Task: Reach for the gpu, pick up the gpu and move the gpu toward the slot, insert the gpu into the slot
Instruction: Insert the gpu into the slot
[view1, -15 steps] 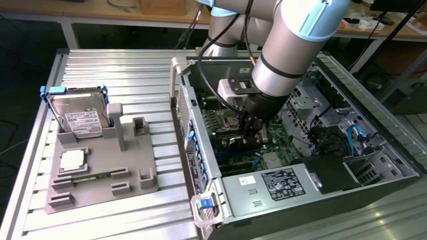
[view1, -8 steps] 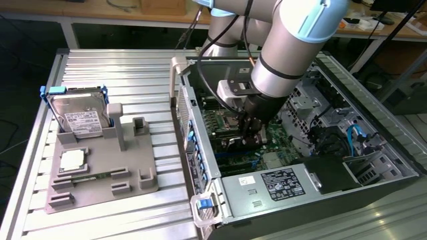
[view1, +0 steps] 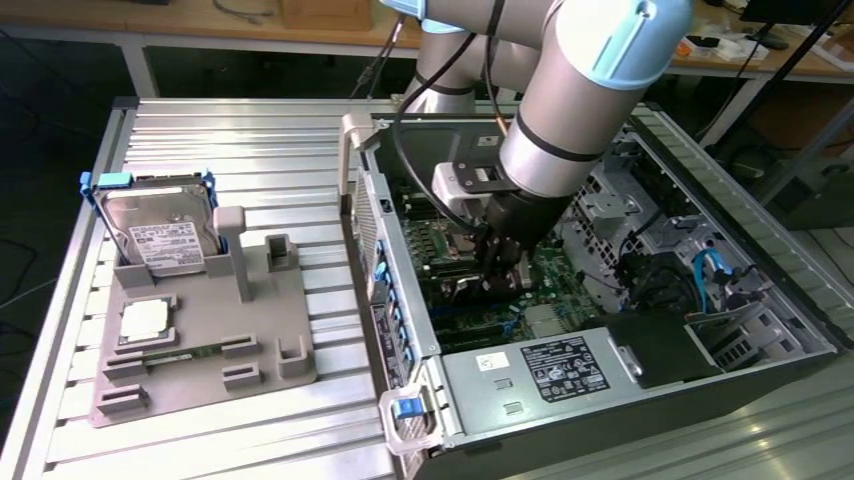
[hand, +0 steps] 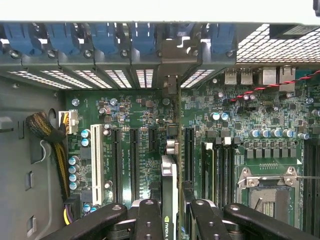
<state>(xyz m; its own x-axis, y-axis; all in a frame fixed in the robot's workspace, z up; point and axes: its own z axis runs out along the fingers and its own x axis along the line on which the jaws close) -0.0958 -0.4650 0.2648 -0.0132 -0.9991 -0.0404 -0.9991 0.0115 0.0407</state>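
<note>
Closest to the wrist camera, the black fingers (hand: 150, 220) of the tool (hand: 171, 220) sit on either side of the gpu (hand: 170, 190), pressed against its two faces and gripping it. The card is seen edge-on, standing upright on its long edge, with a small logo visible near the fingers. Its thin edge runs away from the camera across the green motherboard (hand: 240, 115), between two long black expansion slots (hand: 134, 165). A white slot lies further to one side. At the far end, the card's grey metal bracket (hand: 172, 60) meets the row of rear slot openings with their blue clips (hand: 65, 37).

In the exterior view, the arm (view1: 587, 90) reaches down into the open computer case (view1: 747, 250), which lies on its side on a ribbed metal counter (view1: 214, 130). The tool (view1: 501, 275) is deep inside, just above the board. Towards the exterior view's left, well apart from the case, a grey fixture tray (view1: 200, 350) holds a silver hard drive (view1: 163, 235) standing in a blue frame, and a square processor chip (view1: 144, 320) lying flat in front of it.
</note>
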